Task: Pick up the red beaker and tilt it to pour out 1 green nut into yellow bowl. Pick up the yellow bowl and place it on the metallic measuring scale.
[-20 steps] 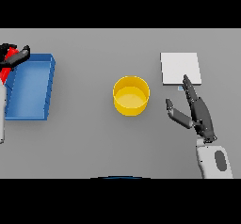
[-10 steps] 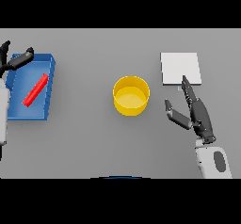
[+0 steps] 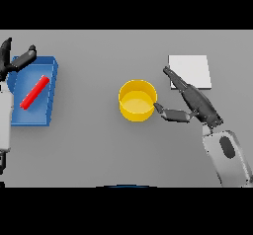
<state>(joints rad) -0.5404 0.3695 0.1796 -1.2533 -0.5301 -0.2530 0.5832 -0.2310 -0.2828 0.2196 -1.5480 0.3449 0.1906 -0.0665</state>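
Head view: the right hand (image 3: 195, 103) is spread, thumb reaching for the rim of the yellow bowl (image 3: 137, 100) at the middle of the tabletop (image 3: 99, 150), apparently lining up a grasp. The metallic measuring scale (image 3: 190, 71) waits just behind that hand. Far left, the left hand (image 3: 12, 58) hangs released, holding nothing, over the blue tray (image 3: 49, 81), where the red beaker (image 3: 34, 92) lies on its side. No green nut shows. No labels or writing anywhere.
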